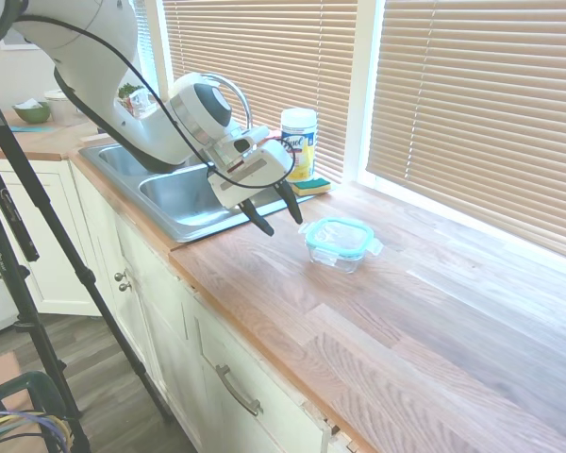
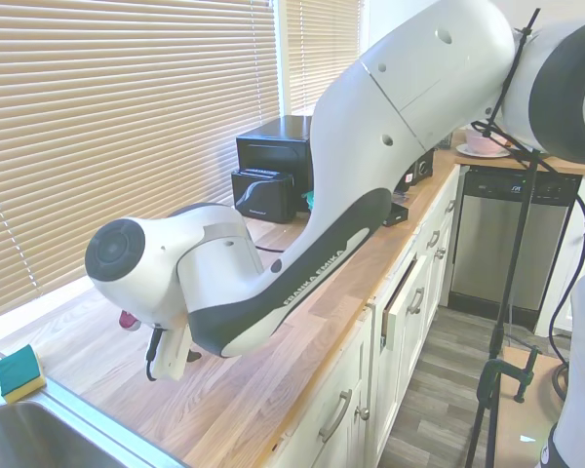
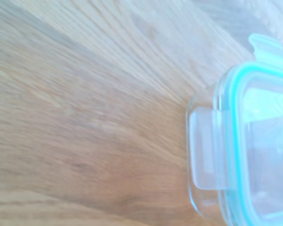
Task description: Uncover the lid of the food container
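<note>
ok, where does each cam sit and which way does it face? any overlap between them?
First exterior view: off the counter's front, facing the window blinds; arm enters from the left, open gripper beside the lid on the food container.
Second exterior view: opposite end, near the sink, looking along the counter; the arm fills it.
Wrist view: close above the counter, showing the lid's corner; no robot parts.
Shared: the sponge in both exteriors.

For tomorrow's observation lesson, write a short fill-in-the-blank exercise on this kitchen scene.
1. The lid sits ___ the food container.
2. The gripper hangs with its fingers ___, touching nothing.
3. The container stands on a ___ countertop.
4. The Lysol canister stands beside the ___.

Missing words: on; open; wooden; sink
</note>
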